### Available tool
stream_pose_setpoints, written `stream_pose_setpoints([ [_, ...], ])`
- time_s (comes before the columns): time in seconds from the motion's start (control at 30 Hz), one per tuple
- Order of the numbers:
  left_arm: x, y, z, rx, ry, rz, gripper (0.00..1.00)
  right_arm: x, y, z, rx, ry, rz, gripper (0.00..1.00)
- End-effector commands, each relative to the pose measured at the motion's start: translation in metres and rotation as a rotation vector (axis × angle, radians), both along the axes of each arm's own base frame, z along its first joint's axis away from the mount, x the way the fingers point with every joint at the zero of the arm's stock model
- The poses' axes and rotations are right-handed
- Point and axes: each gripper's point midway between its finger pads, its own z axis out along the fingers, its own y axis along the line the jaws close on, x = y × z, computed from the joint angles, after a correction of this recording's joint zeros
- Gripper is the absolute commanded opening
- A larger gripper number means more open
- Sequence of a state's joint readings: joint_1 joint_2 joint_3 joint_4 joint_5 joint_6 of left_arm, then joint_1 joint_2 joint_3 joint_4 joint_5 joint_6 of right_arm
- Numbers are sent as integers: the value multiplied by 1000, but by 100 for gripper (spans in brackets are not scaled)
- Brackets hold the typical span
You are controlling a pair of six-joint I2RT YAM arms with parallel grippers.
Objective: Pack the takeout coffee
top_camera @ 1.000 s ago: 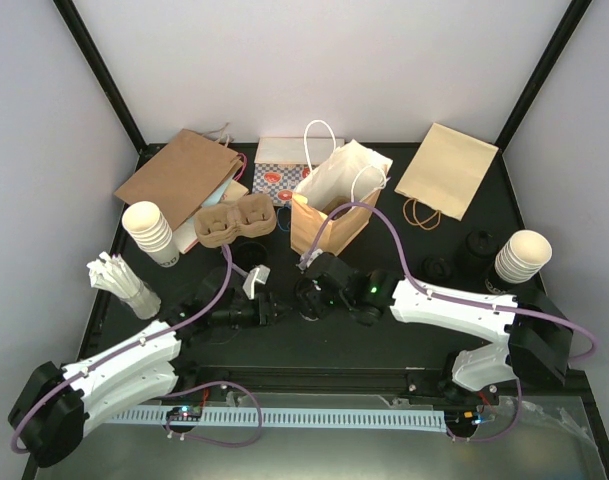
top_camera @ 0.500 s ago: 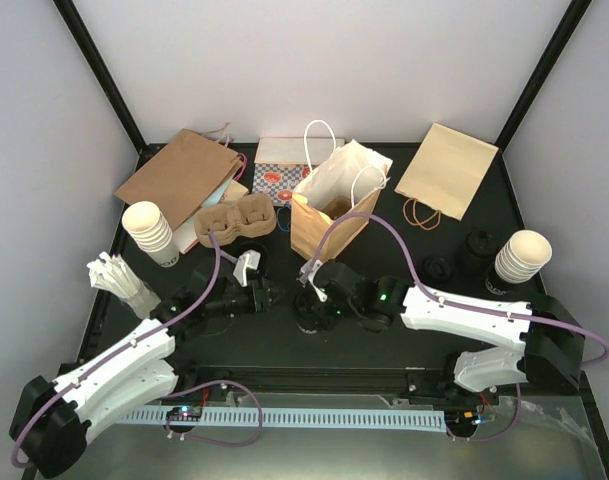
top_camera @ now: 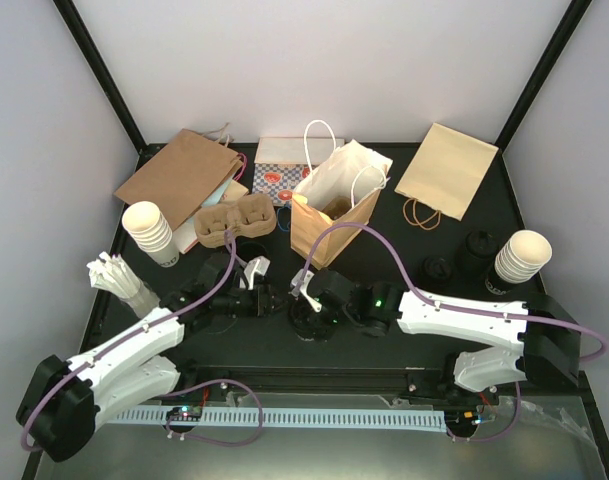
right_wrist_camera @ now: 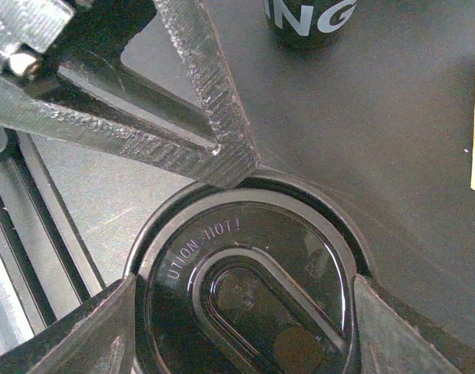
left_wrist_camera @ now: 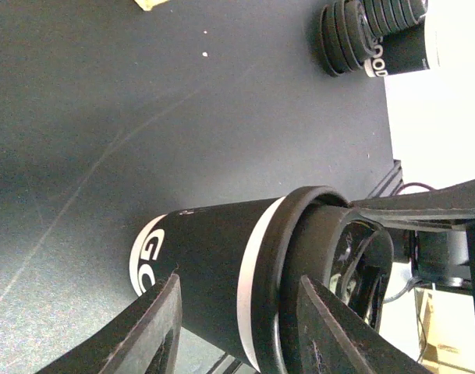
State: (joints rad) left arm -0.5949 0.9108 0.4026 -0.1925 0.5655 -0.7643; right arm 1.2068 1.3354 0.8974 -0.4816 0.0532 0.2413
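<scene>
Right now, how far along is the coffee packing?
Done: nothing packed; the cardboard tray has empty hollows.
In hand: left gripper is empty, beside one black coffee cup; right gripper holds the lid at its rim.
Left: likely second cup, tray, paper bag.

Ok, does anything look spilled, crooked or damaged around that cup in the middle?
No spill or damage shows. The lid, between the fingers of the right gripper, sits on the black cup; whether it sits level is unclear.
</scene>
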Motion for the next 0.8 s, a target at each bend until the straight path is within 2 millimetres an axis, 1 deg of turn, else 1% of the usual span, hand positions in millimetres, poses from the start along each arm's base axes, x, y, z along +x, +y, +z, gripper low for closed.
stream_pose_setpoints([
  [0.0,-4,-9,15,-61,-34,-73,43,-35,-30,-51,-189,169,42,50],
  [0.13,-5,-11,12,-59,-26,-88,43,-34,-30,-52,-196,168,47,50],
  [0.4,-5,-15,-1,-39,19,-109,41,-36,-29,-52,-199,172,62,50],
  [0.53,-4,-19,0,-40,19,-125,42,-38,-29,-54,-199,179,75,50],
  [0.67,-6,-27,8,-86,10,-179,43,-39,-30,-57,-206,183,79,50],
  [0.77,-7,-28,-1,-56,38,-193,42,-39,-29,-58,-206,183,77,50],
])
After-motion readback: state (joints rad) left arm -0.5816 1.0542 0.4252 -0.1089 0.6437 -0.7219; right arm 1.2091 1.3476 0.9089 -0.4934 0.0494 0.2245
